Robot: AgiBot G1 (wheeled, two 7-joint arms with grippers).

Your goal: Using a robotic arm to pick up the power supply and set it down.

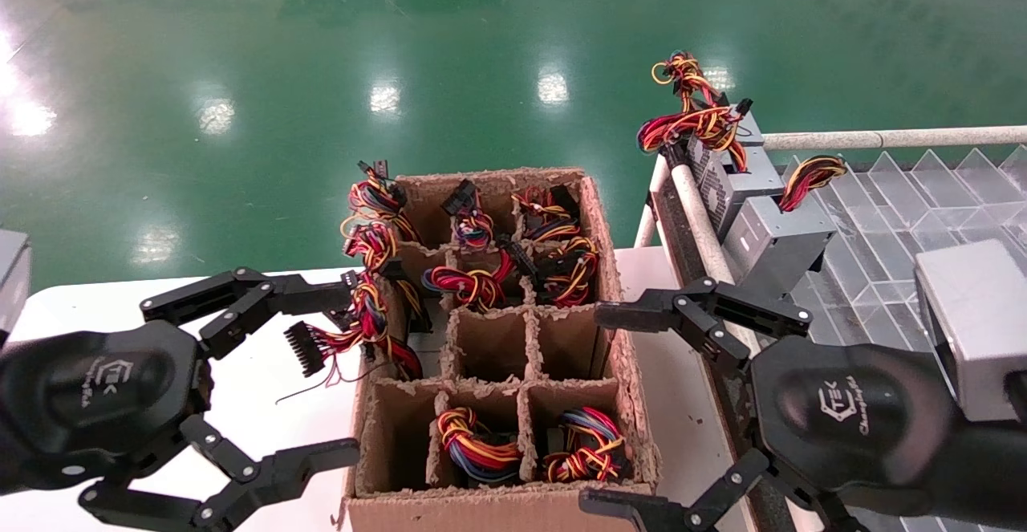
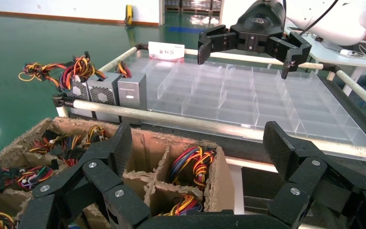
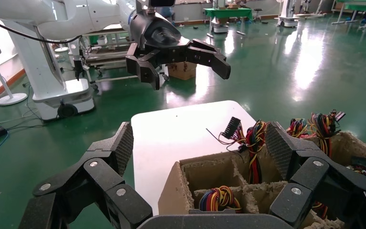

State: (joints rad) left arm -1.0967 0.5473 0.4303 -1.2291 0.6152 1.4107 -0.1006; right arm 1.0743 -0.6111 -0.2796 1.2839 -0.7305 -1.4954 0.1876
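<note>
Three grey power supplies (image 1: 774, 239) (image 2: 132, 91) stand in a row at the far end of the clear tray (image 1: 907, 211), their wires trailing over the rail. More coloured wire bundles (image 1: 477, 444) fill cells of the brown cardboard divider box (image 1: 634, 404); the units under them are hidden. My left gripper (image 1: 341, 371) (image 2: 198, 157) hangs open and empty beside the box's left wall. On the other side, my right gripper (image 1: 598, 408) (image 3: 200, 148) is open and empty too, between the box and the tray.
The divider box (image 2: 224, 176) (image 3: 171, 191) sits on a white table (image 1: 265, 387) (image 3: 186, 129). A black connector (image 1: 303, 349) on loose wires hangs over the box's left wall near my left fingers. A metal rail (image 1: 706, 227) edges the tray (image 2: 248, 95). Green floor lies beyond.
</note>
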